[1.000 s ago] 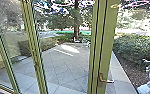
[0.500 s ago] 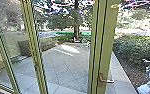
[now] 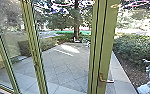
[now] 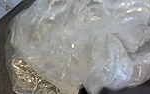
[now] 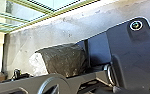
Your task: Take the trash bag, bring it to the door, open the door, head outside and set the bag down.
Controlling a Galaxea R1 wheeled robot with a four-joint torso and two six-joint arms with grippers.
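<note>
Facing door (image 3: 108, 50), nothing shifted, so going outside remains ahead; trash bag (image 5: 64, 60) indoors; can't tell end effectors' grip.

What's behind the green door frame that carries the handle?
Paving and a tree show on one side of the frame, a bush on the other; what's directly behind it is hidden.

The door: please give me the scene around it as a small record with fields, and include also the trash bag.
door: green frame, lever handle at its lower part
door state: cannot tell if fully closed
outside: paved yard beyond the glass
plants: tree trunk past the paving; bush to the right
trash bag: crumpled, see-through plastic, large in the left wrist view
bag held or not: cannot tell
right wrist view: dark wrinkled bulk, pale plastic at one end
</note>
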